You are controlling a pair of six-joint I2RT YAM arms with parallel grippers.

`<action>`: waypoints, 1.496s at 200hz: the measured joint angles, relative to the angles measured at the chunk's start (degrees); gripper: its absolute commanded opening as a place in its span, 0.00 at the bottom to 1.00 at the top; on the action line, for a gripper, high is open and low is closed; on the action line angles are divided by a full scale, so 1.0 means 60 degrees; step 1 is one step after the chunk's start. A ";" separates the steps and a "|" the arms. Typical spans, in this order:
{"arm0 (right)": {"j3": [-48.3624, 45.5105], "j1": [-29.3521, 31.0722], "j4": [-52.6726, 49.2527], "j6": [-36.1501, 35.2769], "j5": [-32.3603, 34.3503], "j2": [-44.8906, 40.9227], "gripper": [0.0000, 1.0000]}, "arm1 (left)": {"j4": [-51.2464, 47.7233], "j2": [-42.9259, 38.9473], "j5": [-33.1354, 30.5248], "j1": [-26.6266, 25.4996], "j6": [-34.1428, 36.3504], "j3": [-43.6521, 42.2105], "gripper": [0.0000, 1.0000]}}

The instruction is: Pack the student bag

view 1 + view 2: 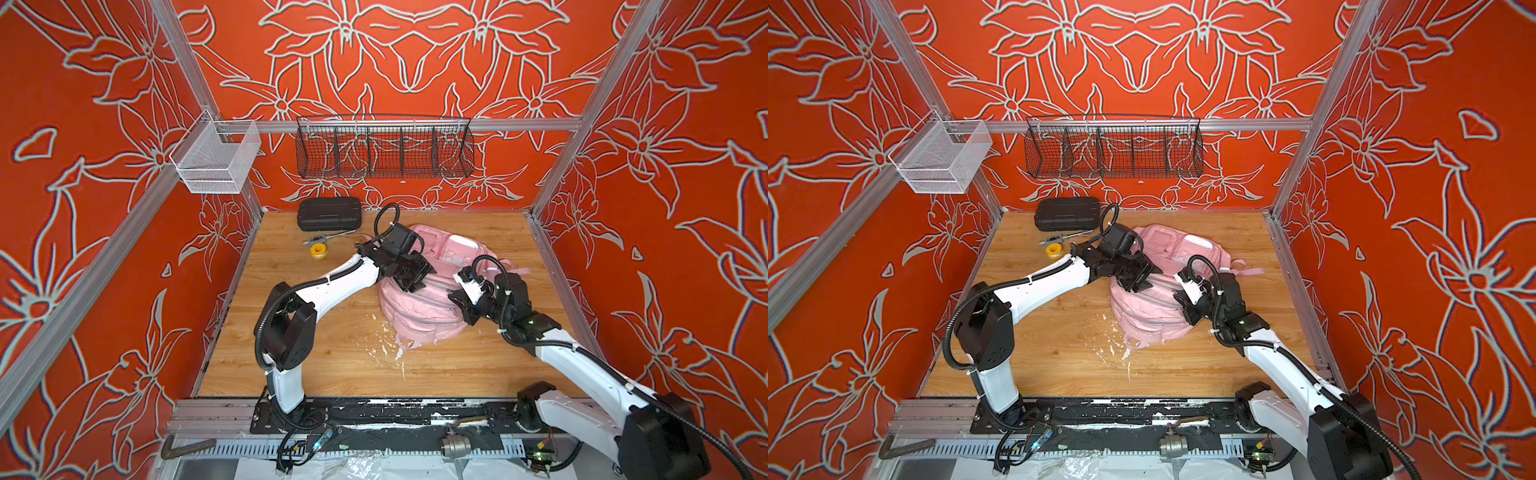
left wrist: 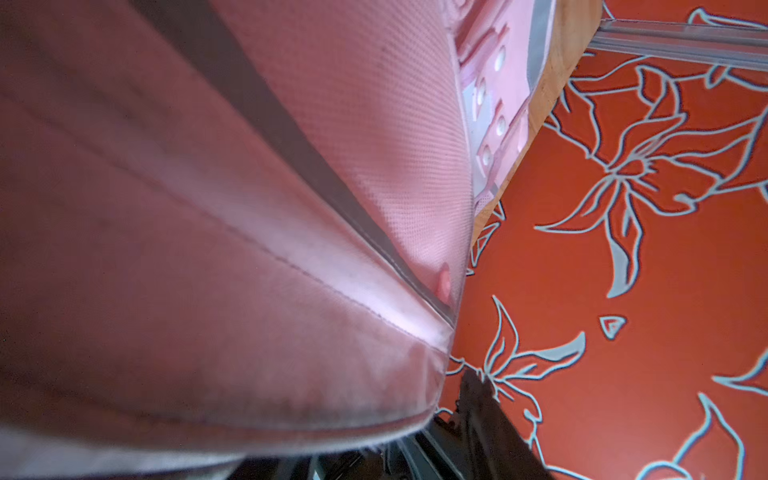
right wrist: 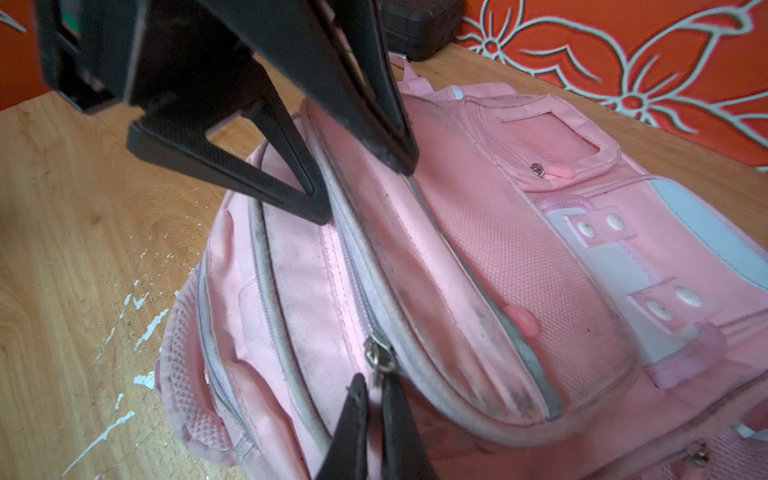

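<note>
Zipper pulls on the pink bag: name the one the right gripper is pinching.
The pull on the grey-trimmed middle zipper, between the right gripper's tips; the others lie untouched.

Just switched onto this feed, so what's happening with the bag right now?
The student bag lies on the wooden table. The left gripper is closing on its padded front-pocket section, while the right gripper is shut on a zipper pull on the next compartment. The black case, yellow tape roll and metal tool sit unpacked near the back wall.
</note>
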 measured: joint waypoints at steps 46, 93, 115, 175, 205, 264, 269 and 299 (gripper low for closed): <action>-0.0062 0.0058 -0.0007 0.0011 0.0211 -0.0113 0.00 | 0.0153 0.0080 -0.0015 -0.0113 -0.0372 -0.0171 0.00; -0.0641 0.0004 0.0178 0.0084 0.0838 -0.0739 0.00 | 0.0608 -0.0226 0.0095 0.0058 -0.0324 -0.0816 0.00; -0.0943 -0.0539 0.0514 0.0251 0.0852 -0.0805 0.00 | 0.0634 -0.0528 0.0091 0.0240 -0.0160 -0.1064 0.00; -0.1038 -0.1661 0.1100 0.0437 0.0404 -0.0288 0.00 | 0.1056 -0.0918 0.0386 0.0346 -0.0026 -0.1643 0.00; -0.0896 -0.1847 0.1188 0.0437 0.0149 0.0178 0.00 | 0.1231 -0.0925 0.0397 0.0346 -0.0026 -0.1759 0.00; -0.0579 -0.2051 0.1133 0.0426 -0.0040 0.0426 0.38 | 0.1144 -0.0947 0.0251 0.0251 0.0750 -0.1461 0.33; -0.0576 -0.2091 0.1107 0.0412 0.0091 0.0364 0.48 | 0.1016 -0.0947 0.0200 0.0222 0.0820 -0.1322 0.37; -0.0572 -0.2371 0.0911 0.0477 0.0725 -0.0506 0.76 | 0.0270 -0.1202 -0.0448 0.0058 0.2127 -0.0729 0.54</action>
